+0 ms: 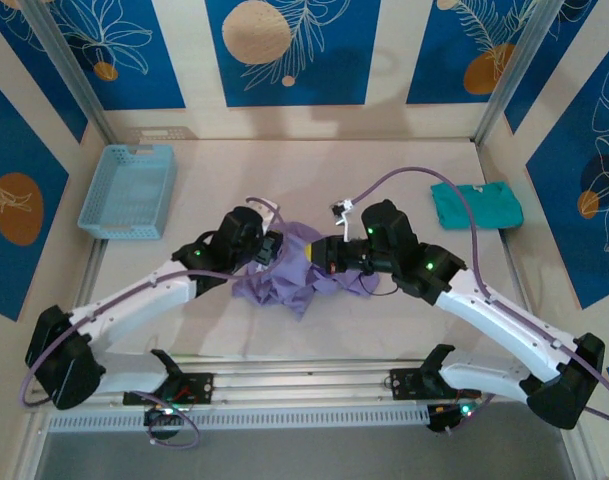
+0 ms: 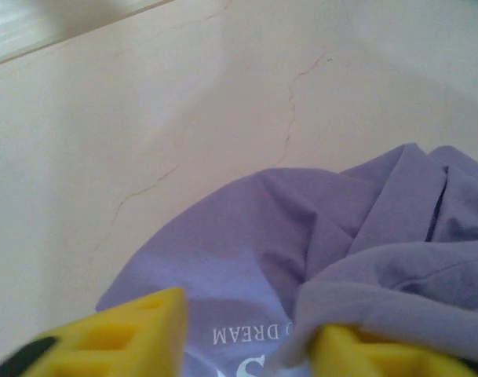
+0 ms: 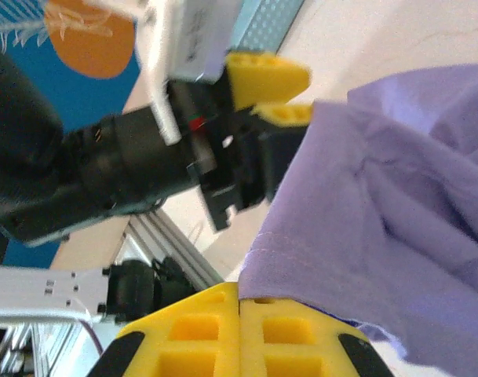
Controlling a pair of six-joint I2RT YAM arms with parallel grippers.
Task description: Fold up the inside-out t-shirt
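**Inside-out t-shirt, both arms at the heap**

- Inside-out t-shirt (image 1: 296,283): lavender, crumpled in a heap mid-counter, between the two arms and nearer the near edge than the far wall. Mirrored white lettering ending in "DREAM" (image 2: 250,334) shows on the fabric in the left wrist view
- Left pincer (image 2: 250,322): at the left side of the heap, yellow fingers (image 2: 121,338) standing apart, roughly half spread. A fold of the shirt drapes over the right-hand finger and nothing is clamped between them
- Right pincer (image 3: 239,294): at the right side of the heap, fingers pressed together, with the stitched hem of the shirt caught at their tips. From there the cloth rises up and away to the right in the wrist view
- The two pincers face each other, close together over the shirt
- Light blue basket (image 1: 129,190): far left of the counter (image 1: 384,325), well apart from the shirt
- Teal-green shirt (image 1: 476,205): folded, far right, also well apart
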